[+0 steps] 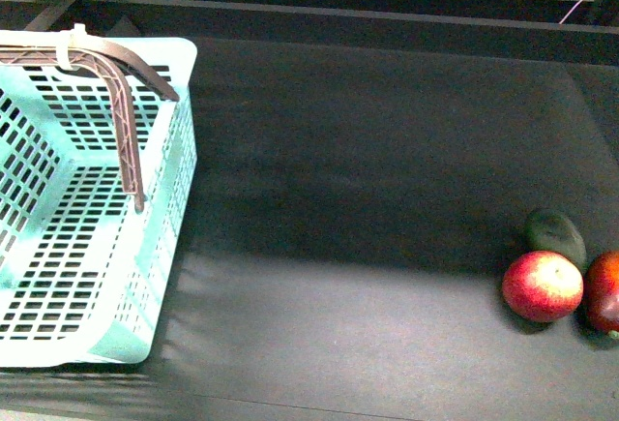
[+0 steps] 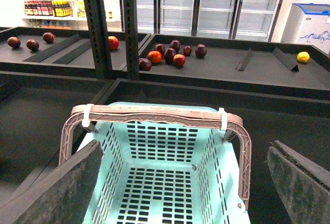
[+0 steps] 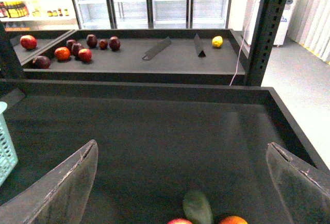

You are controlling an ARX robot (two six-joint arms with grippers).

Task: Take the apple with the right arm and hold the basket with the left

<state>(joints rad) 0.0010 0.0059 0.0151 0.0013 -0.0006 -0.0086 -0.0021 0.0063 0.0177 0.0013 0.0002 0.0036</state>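
The apple sits on the dark shelf at the front right, just beside a green fruit behind it and a darker red fruit to its right. The basket stands at the far left, well apart from the apple, with its handle across the top. The left gripper hangs over the basket, fingers spread wide and grasping nothing. The right gripper is likewise spread and empty above the shelf, near the fruit
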